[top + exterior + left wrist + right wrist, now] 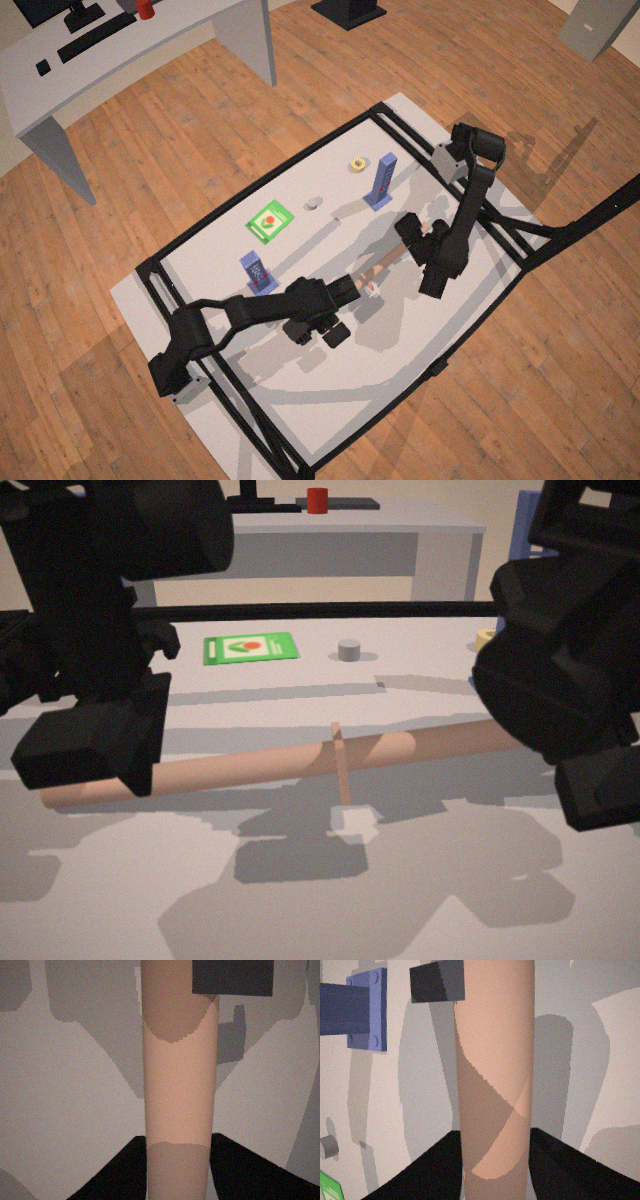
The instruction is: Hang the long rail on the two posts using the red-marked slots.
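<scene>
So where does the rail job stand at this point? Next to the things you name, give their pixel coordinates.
Picked up, apparently: the long rail (387, 260) (237, 770) (180, 1080) (497, 1035) is between the fingers of both the left gripper (177, 1144) and right gripper (494, 1140). Left to do: hang its hooks in the red-marked slots of the two blue posts (383, 178) (256, 271), level it, release, and withdraw both arms.

From the top, with the small cylinder as dial centre, the card is lying at eight o'clock on the table, the ring is sitting towards two, one post is standing near three, the other post is standing at seven, and the rail is stretching across towards four
</scene>
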Robot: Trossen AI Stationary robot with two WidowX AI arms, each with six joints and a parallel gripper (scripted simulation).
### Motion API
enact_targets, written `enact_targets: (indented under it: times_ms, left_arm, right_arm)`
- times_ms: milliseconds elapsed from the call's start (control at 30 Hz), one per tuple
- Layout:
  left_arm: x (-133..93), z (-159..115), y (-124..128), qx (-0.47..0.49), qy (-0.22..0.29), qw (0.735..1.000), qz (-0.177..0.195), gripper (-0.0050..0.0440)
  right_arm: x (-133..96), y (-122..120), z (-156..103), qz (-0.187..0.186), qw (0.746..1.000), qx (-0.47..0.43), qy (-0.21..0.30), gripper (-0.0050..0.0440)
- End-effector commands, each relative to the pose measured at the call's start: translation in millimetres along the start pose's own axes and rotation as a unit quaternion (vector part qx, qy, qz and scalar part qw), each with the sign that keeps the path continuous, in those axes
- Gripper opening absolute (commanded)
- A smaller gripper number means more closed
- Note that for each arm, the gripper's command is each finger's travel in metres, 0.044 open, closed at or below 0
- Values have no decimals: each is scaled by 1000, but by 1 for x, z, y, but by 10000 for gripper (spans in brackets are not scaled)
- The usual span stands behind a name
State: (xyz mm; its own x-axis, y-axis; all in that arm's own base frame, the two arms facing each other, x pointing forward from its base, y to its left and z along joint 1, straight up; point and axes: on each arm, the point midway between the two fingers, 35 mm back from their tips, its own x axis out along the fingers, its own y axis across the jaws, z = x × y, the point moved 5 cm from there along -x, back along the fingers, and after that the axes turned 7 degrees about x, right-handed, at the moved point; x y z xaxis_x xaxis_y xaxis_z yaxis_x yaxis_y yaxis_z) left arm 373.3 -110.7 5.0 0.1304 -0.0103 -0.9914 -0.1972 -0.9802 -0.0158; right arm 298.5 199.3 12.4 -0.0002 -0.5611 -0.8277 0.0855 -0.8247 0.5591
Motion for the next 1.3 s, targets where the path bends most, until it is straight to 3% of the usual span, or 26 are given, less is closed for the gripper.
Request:
enact_targets:
  times_ms: [0, 233, 733, 1067, 1267]
  left_arm:
    - [4, 2, 0, 1, -6, 1000, 1, 0]
    - [2, 1, 0, 1, -8, 1000, 1, 0]
    - [-38, -9, -3, -2, -58, 998, 7, 0]
    - [-38, -10, -3, -2, -65, 998, 8, 0]
    - [-35, -13, -3, -2, -89, 996, 12, 0]
  right_arm:
    - [-1, 1, -1, 3, 1000, 1, 3, 0]
    - [-1, 1, 0, 3, 1000, 2, 5, 0]
    - [0, 4, 6, -7, 998, 32, 49, 0]
    - [3, 2, 6, -8, 998, 36, 54, 0]
    - [17, -8, 6, -10, 996, 48, 73, 0]
